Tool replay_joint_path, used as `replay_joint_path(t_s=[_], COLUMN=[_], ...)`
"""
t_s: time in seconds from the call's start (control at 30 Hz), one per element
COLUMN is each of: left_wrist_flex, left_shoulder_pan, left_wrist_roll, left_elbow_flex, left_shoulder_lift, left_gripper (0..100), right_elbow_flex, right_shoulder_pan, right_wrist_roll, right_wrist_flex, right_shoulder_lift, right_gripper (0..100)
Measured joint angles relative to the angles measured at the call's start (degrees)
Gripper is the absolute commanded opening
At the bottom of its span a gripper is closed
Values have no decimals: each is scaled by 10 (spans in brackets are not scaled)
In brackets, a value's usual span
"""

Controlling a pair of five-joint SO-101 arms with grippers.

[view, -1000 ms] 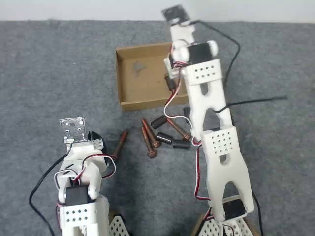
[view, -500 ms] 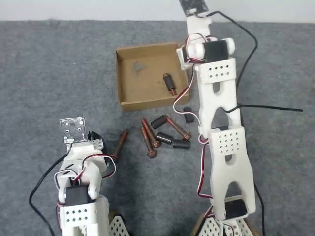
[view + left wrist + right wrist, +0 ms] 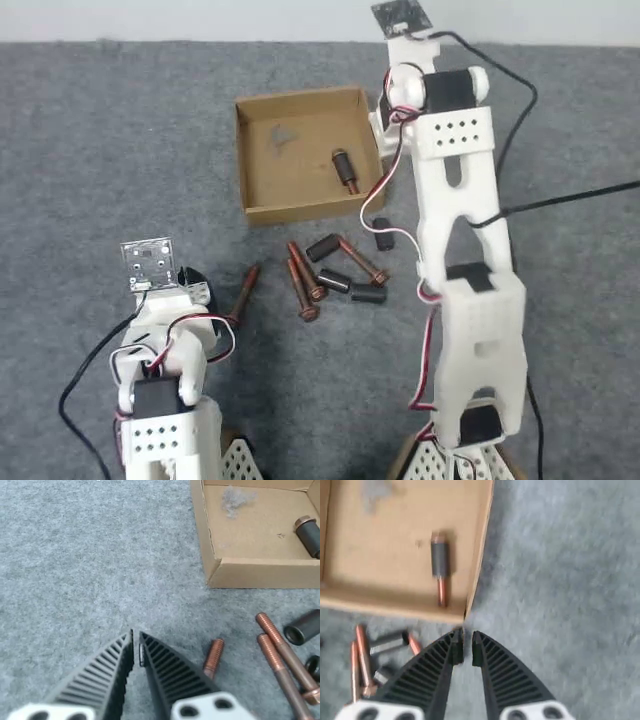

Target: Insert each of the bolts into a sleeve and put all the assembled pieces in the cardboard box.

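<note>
High view: right arm (image 3: 455,180) swung right, off cardboard box (image 3: 243,150); sleeved bolt (image 3: 346,170) left inside; right gripper (image 3: 465,640), left gripper (image 3: 136,637) fingers nearly closed, empty; threaded copper bolts (image 3: 300,285), black cylindrical sleeves (image 3: 322,248) on felt counter (image 3: 120,150).

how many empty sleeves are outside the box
4 sleeves on the carpet by the cardboard box: three among the bolts, one beside the right arm, which may hide more.
</note>
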Motion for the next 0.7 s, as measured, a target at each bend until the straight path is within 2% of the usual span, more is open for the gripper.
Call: replay_joint_path(t_s=[0.43, 0.7], left_wrist_flex=[0, 0], left_shoulder_pan=[0, 0], left_wrist_roll=[0, 0], left_elbow_flex=[0, 0], left_shoulder_lift=[0, 0], left_gripper=[12, 12], right_elbow_flex=[335, 484], right_shoulder_pan=[-3, -3], right_wrist_roll=[1, 2], right_wrist_flex=[0, -11], right_shoulder_lift=[-215, -243], right_gripper=[6, 6])
